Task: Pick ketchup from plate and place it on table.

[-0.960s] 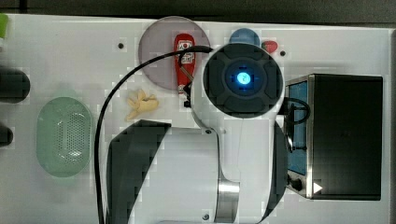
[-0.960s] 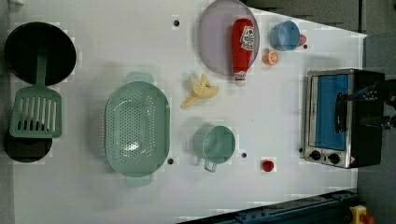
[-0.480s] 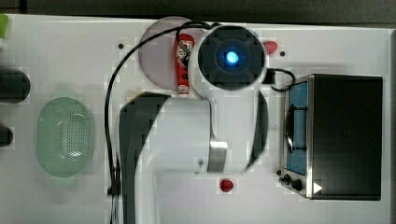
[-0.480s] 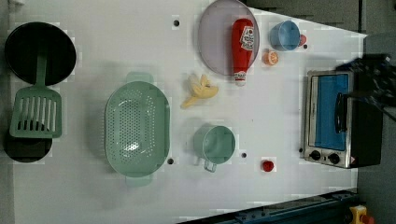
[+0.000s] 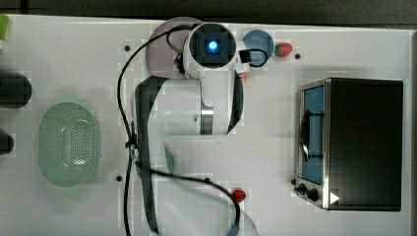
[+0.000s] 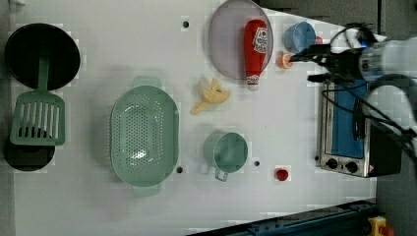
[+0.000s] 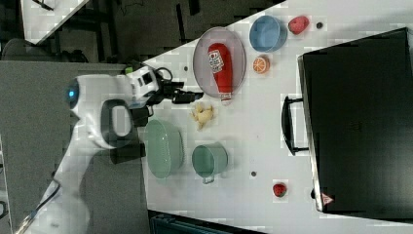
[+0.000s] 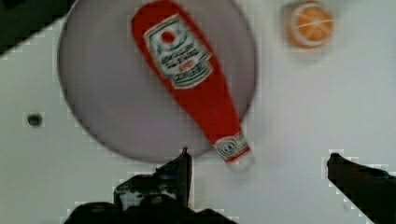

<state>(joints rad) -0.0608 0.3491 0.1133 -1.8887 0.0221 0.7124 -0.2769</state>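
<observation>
White table, one plate, one ketchup, tool seemingly open

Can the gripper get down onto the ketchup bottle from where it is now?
Probably yes. The gripper is open above the ketchup bottle, which lies flat on the plate with its cap end over the rim. Nothing rests on it; the orange slice and blue bowl sit apart.
</observation>
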